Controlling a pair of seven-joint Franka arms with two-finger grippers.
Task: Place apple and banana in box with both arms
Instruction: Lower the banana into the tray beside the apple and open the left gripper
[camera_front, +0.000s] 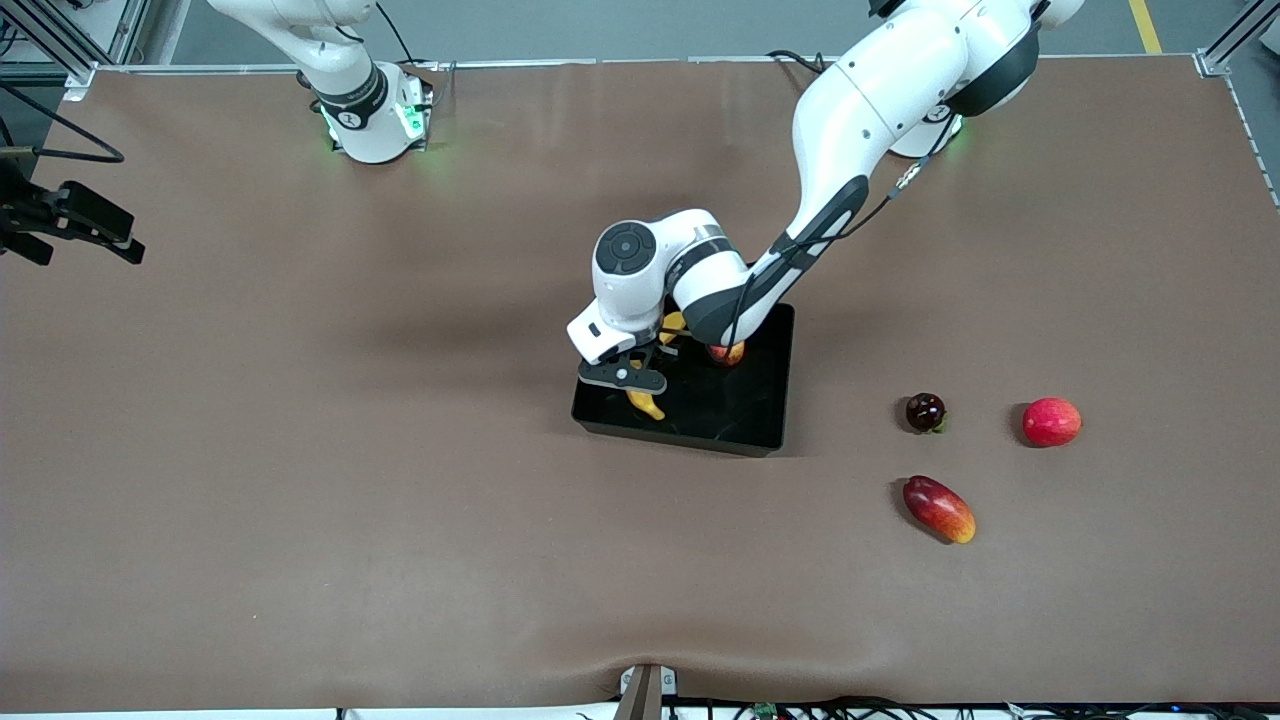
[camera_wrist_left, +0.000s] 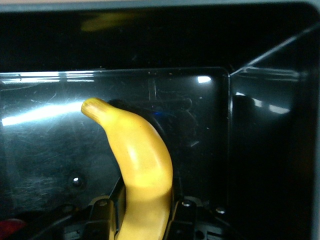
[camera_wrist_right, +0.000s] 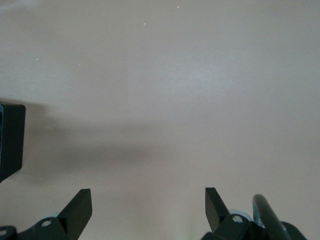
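The black box (camera_front: 745, 425) lies mid-table. The apple (camera_front: 728, 352) rests inside it, at the end farther from the front camera, partly hidden by the left arm. My left gripper (camera_front: 640, 385) is down in the box, shut on the yellow banana (camera_front: 648, 404). In the left wrist view the banana (camera_wrist_left: 140, 150) runs out from between the fingers of the left gripper (camera_wrist_left: 147, 202) toward the glossy box wall (camera_wrist_left: 270, 150). My right gripper (camera_front: 122, 245) waits over the right arm's end of the table. In the right wrist view the right gripper (camera_wrist_right: 148, 200) is open and empty over bare table.
Three fruits lie on the table toward the left arm's end: a dark round fruit (camera_front: 925, 412), a pinkish-red round fruit (camera_front: 1051, 421), and a red-and-yellow mango (camera_front: 938, 508) nearer the front camera. A black object (camera_wrist_right: 10, 140) shows at the edge of the right wrist view.
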